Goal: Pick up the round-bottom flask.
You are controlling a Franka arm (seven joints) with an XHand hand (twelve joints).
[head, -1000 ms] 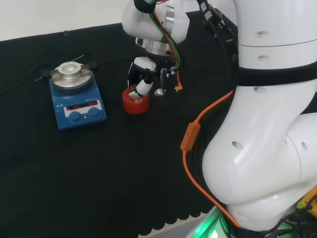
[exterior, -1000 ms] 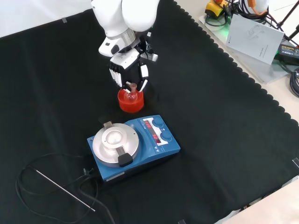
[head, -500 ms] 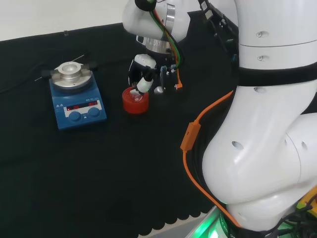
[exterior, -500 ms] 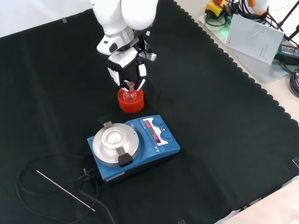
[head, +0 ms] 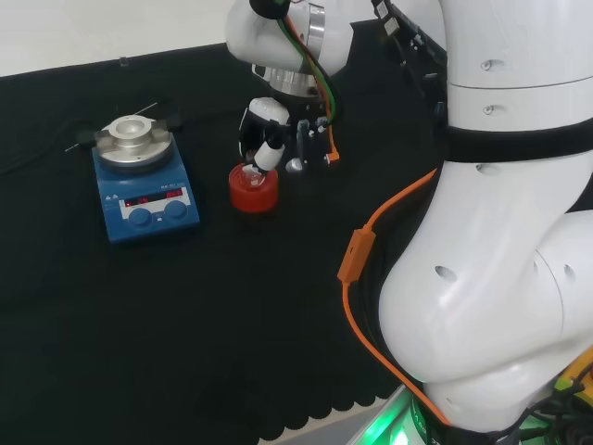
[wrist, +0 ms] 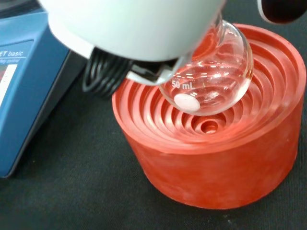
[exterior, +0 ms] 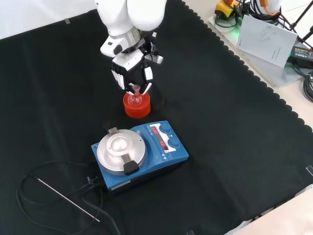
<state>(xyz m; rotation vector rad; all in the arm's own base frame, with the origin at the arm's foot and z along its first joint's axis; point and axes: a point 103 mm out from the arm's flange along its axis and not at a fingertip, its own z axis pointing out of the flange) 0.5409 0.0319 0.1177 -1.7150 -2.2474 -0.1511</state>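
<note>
A small clear round-bottom flask hangs just above the hollow of a red ribbed stand, its bulb lifted off the rings. In the front view the hand comes down from above, with its fingers curled round the neck of the flask over the stand. From the head view, the hand is directly above the red stand, and the flask shows faintly at the stand's top. A blurred white part of the hand covers the neck in the wrist view.
A blue hotplate stirrer with a round metal top stands close in front of the stand in the front view, and to its left in the head view. A thin rod and a black cable lie beyond it. Papers lie off the cloth's edge.
The hand has risen a little, and the flask has come up with it off the red stand. The stand and the hotplate have stayed put.
</note>
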